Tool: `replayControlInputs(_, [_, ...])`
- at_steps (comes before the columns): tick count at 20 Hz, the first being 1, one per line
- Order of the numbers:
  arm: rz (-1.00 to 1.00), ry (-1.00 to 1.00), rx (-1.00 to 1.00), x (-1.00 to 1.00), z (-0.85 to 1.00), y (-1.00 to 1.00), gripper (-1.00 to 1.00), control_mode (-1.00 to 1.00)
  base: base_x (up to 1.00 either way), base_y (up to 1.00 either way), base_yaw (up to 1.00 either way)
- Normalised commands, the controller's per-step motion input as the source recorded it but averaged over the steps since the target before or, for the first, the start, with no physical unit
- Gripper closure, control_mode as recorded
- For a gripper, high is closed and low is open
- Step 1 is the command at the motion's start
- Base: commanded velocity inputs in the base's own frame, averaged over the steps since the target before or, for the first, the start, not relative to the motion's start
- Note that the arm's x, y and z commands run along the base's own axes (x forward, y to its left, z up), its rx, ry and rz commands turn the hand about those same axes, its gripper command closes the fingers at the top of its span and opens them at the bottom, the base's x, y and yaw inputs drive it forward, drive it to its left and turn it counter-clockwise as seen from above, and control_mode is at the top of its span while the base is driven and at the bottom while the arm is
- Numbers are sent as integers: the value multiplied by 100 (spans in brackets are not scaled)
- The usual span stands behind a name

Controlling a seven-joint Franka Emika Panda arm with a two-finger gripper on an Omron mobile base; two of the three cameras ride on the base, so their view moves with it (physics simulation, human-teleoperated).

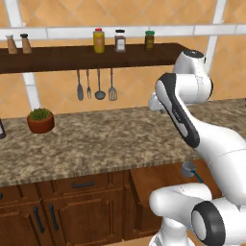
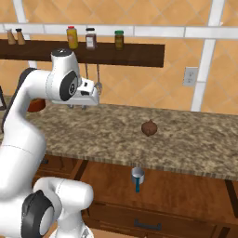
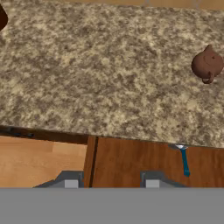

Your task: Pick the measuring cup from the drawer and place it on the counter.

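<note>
1. We see the counter (image 1: 96,139) as speckled brown-beige granite, mottled and matt.
2. The drawer (image 2: 186,190) is reddish-brown wood with a smooth flat bottom and a faint sheen, like the cabinet doors (image 1: 62,216) beside it.
3. The measuring cup (image 2: 137,175) looks like grey metal, lightly shiny, with a smooth teal handle.
4. The teapot (image 3: 207,64) is brown, smooth and softly glossy, like glazed pottery.
5. The shelf (image 1: 72,56) is dark matt wood.
6. The hanging utensils (image 1: 96,86) look like dull grey metal.
7. The wall tiles (image 2: 176,56) are smooth orange.
</note>
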Motion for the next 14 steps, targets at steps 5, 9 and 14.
replayControlInputs(5, [-7, -1, 0, -61, -4, -17, -100, -100, 0, 0, 0])
replayControlInputs(9, [-15, 9, -4, -61, -53, -19, -100, -100, 0, 0, 0])
replayControlInputs(14, [-11, 1, -5, -25, -74, -14, -100, -100, 0, 0, 0])
